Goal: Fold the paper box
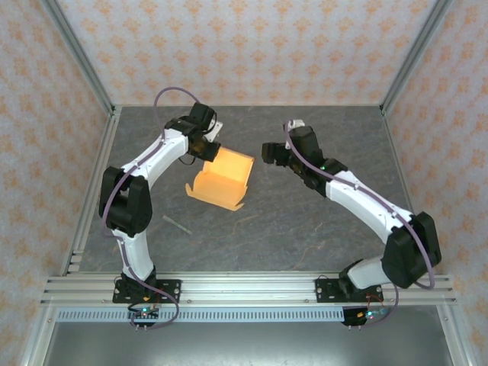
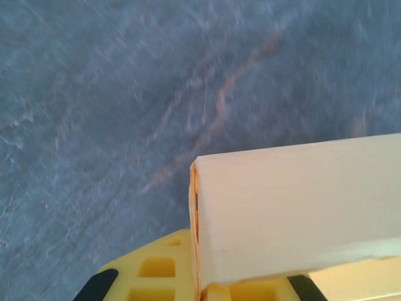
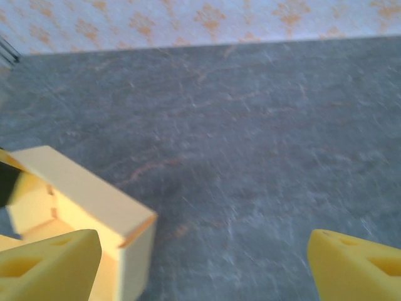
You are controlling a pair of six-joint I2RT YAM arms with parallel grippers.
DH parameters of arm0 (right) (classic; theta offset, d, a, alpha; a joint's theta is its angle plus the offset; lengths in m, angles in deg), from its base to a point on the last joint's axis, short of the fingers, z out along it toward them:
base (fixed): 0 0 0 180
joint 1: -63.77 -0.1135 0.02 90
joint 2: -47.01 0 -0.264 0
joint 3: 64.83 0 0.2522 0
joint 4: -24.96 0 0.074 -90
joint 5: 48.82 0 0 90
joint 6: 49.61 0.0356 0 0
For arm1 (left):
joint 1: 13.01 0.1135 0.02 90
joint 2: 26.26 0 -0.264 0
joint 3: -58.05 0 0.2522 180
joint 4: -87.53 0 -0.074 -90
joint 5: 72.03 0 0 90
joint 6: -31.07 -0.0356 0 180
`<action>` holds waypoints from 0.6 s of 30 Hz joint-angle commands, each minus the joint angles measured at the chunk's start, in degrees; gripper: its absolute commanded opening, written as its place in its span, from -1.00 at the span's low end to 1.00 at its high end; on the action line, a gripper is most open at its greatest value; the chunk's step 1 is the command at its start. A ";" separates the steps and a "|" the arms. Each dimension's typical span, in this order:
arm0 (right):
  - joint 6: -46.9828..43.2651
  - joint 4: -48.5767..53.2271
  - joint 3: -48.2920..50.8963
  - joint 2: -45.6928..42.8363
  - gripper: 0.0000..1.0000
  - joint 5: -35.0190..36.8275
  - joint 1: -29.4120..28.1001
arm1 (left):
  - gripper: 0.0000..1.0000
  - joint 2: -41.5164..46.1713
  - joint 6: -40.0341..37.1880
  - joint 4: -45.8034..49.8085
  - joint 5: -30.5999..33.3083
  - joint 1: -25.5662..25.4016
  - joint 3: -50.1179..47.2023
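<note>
**Box half-formed: left pincer holds a wall, right pincer waits open beside it.**

The paper box (image 1: 223,179) sits mid-table (image 1: 305,221) with its walls raised and its top open, and a small flap (image 1: 193,189) lies flat at its near-left corner. The left pincer (image 1: 207,146) is clamped on the thin far wall; in the left wrist view the paperboard runs between its pads. The right pincer (image 1: 268,152) stands wide apart just off the box's right end, touching nothing. The folding looks partway done, with the left arm steadying the box. The next move probably calls for the left pincer to let go, then work on the box again. Just where is hard to tell, since the wrist views are blurred.
</note>
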 commanded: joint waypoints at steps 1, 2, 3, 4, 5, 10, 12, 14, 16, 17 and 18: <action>0.64 2.54 3.93 -3.71 0.72 3.18 -0.10 | -1.00 -2.61 -8.45 14.87 -4.84 0.40 5.59; 0.51 2.52 4.92 -4.35 0.72 3.49 0.02 | -1.00 -3.83 -9.51 17.14 -4.76 0.33 6.68; 0.48 2.37 5.96 -4.97 0.72 3.71 0.02 | -1.00 -5.23 -10.58 19.67 -4.35 0.08 8.00; 0.43 2.29 6.74 -5.41 0.73 4.01 0.11 | -1.00 -6.58 -11.49 21.89 -3.59 -0.21 9.47; 0.31 2.34 7.30 -5.69 0.72 4.29 0.11 | -1.00 -7.81 -12.06 23.65 -2.93 -0.46 10.47; 0.53 2.55 8.54 -6.05 0.72 5.11 0.22 | -1.00 -14.12 -14.69 31.01 -0.46 -2.19 16.60; 0.60 2.53 8.63 -5.90 0.72 5.18 0.22 | -1.00 -16.92 -15.09 33.31 0.59 -2.91 19.79; 0.72 2.62 8.62 -5.96 0.72 5.54 0.18 | -1.00 -20.08 -15.49 35.78 1.89 -3.77 23.65; 0.82 3.07 8.66 -6.24 0.72 6.30 0.18 | -1.00 -24.25 -15.81 39.04 3.62 -4.50 28.51; 0.69 3.23 8.80 -6.39 0.72 6.67 0.17 | -1.00 -25.89 -15.83 40.13 4.35 -4.74 30.31; 0.73 3.29 9.11 -6.68 0.72 7.00 0.21 | -1.00 -27.96 -15.88 41.66 5.02 -4.90 32.45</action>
